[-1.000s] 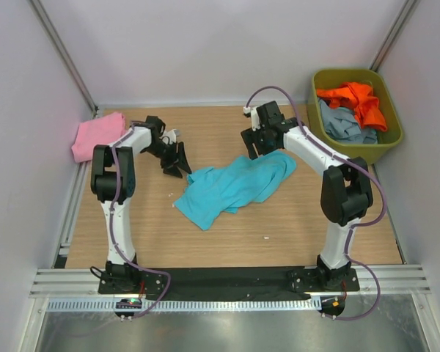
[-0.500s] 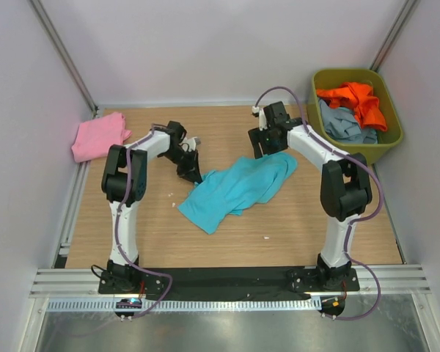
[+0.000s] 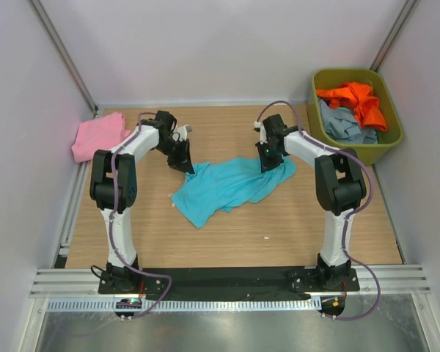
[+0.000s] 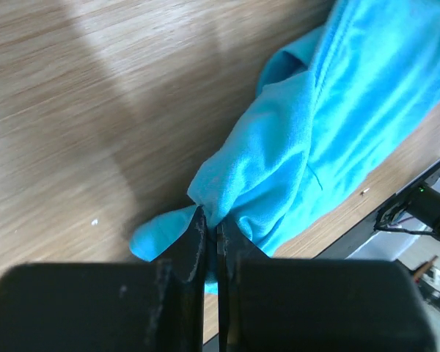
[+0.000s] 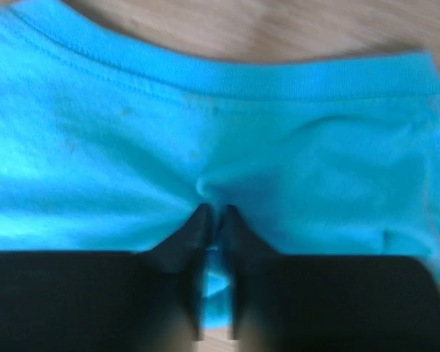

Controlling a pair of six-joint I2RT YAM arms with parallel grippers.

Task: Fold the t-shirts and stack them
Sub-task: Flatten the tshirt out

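A large turquoise t-shirt [image 3: 227,185] lies crumpled across the middle of the wooden table [image 3: 235,235]. My left gripper [image 3: 187,167] is at its left corner. The left wrist view shows that gripper [image 4: 211,220] shut on a pinch of the turquoise cloth [image 4: 330,110]. My right gripper [image 3: 268,163] presses down on the shirt's upper right end. In the right wrist view its jaws [image 5: 214,213] are nearly together with a fold of the cloth [image 5: 132,147] between them, just below a ribbed hem [image 5: 279,73]. A pink t-shirt [image 3: 99,136] lies folded at the far left.
An olive-green bin [image 3: 393,128] stands at the back right, holding an orange t-shirt [image 3: 356,99] and a grey-blue one [image 3: 345,126]. White walls close in the table on three sides. The arm bases stand on a black strip [image 3: 227,279] at the near edge.
The right gripper came down onto the turquoise shirt, the left one rose a little, and both closed on it. The left one shifted back left with its corner, and the shirt slid slightly left.
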